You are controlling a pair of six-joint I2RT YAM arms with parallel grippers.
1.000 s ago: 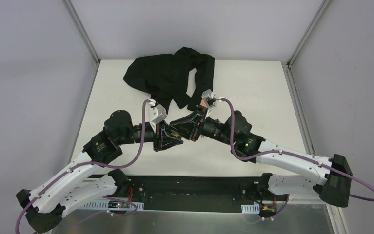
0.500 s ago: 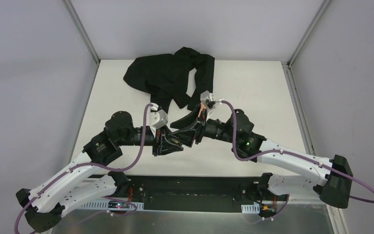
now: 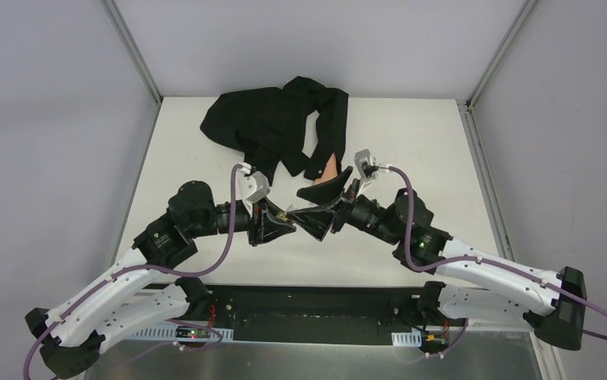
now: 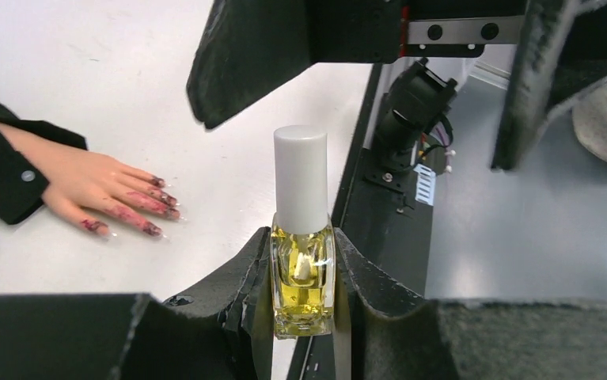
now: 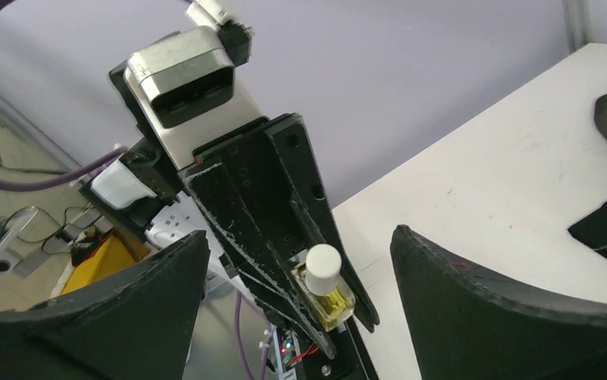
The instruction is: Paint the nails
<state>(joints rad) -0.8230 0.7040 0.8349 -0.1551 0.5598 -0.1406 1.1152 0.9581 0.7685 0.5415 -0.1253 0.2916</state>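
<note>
Left pincer [image 4: 301,247] clenched on yellowish polish bottle [image 4: 302,281], white cap [image 4: 301,178] on. Right pincer [image 5: 300,236] released, jaws wide either side of cap, not touching. Nails [image 4: 157,210], dark red, on mannequin hand [image 4: 86,186] flat on counter [image 4: 86,79], 9 o'clock of bottle.

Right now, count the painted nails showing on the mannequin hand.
5 nails on the mannequin hand, left wrist view: four fanned toward the right, one on the lowest, shorter digit. Smeared polish makes edges unclear.
</note>
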